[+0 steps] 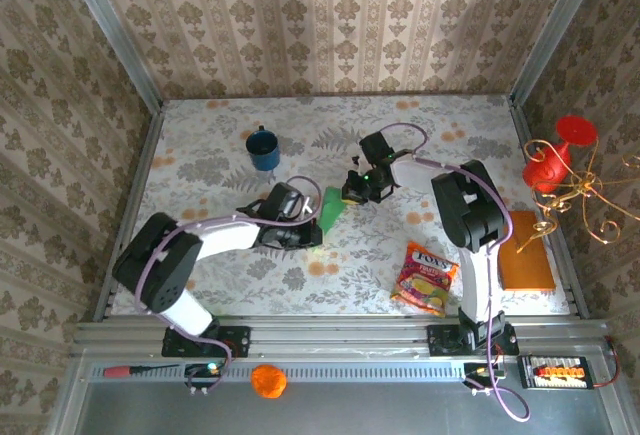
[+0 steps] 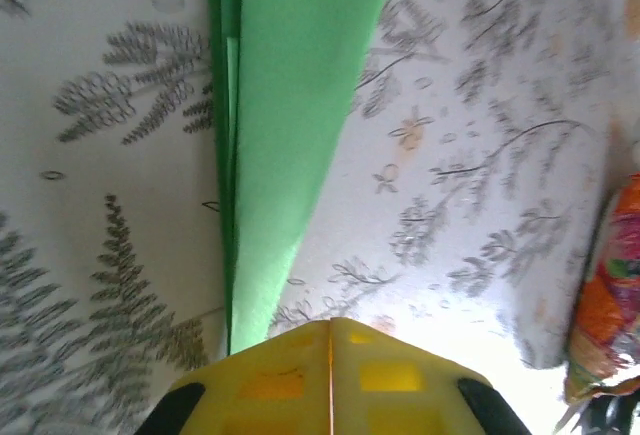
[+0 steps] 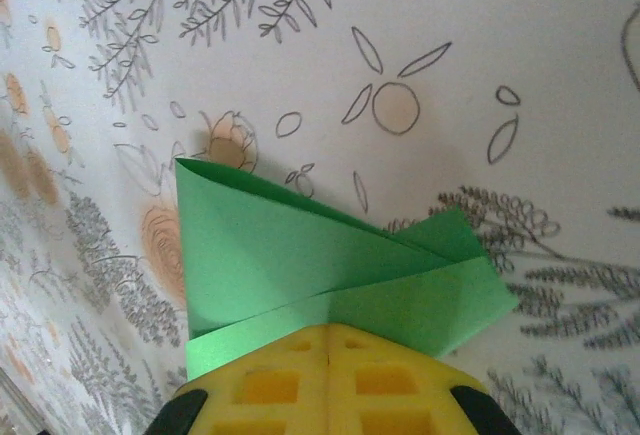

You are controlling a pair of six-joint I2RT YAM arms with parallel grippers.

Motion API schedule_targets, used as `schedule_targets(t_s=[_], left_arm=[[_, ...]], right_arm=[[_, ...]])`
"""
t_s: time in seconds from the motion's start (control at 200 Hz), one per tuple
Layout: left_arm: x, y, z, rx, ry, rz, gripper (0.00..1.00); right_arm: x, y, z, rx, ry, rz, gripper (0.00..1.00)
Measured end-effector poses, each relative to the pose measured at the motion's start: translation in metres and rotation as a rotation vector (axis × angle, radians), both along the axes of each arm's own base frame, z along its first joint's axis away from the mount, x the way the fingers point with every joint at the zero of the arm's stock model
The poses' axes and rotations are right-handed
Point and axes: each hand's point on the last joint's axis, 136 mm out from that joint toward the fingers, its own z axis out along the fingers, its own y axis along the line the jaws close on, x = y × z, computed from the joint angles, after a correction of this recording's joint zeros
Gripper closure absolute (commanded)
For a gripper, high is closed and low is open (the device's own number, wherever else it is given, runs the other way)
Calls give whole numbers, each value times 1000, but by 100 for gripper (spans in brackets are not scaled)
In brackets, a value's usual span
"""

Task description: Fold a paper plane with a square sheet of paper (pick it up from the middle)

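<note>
Since the paper plane (image 1: 331, 209) is already creased into a slim green dart with layered flaps, the folding is judged to be at a late stage, with shaping or finishing in hand rather than the first folds. The plane lies near the middle of the patterned table (image 1: 200, 170), between the two arms, well apart from the blue mug (image 1: 264, 148) and the snack packet (image 1: 427, 277). The left fingers (image 2: 270, 380) are seen pressed together on its narrowing end. The right fingers (image 3: 270, 385) are likewise closed, on top of the broader, folded end. The next move is judged to call for a firm crease along the central ridge, or a careful release so that the flaps are not pulled open.
</note>
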Motion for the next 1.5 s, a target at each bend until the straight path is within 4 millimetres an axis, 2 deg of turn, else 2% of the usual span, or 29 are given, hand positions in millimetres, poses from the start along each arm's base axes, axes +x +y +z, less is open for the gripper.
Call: schedule_targets(t_s=[0.1,0.175,0.25,0.32,0.465,0.56,0.695,0.945,1.06,1.13,1.5], left_arm=[[16,15,31,-39,-65,53,71],[27,30,46,-49,-102,100,63],[37,47,55,-43,-121,150,57],[45,64,58,-32,-128,194,51],[60,102,56,16,-130,293,38],[66,122,50,56,-129,346,26],[63,143,40,109,-128,390,17],[59,150,33,152,-141,383,10],[54,152,27,164,-131,379,9],[53,152,26,167,-129,376,9],[52,152,22,173,-123,370,8]], right_arm=[[-1,2,27,11,-47,11,71],[-3,2,52,12,-98,18,63],[-7,5,72,-3,-145,22,57],[-14,8,79,-35,-160,24,50],[-34,12,67,-151,-130,8,39],[-43,16,62,-215,-125,-21,37],[-50,22,54,-272,-120,-71,36],[-47,35,25,-362,-82,-147,36],[-43,38,22,-377,-78,-171,36],[-40,38,21,-387,-76,-186,40],[-40,23,18,-460,-70,-268,51]])
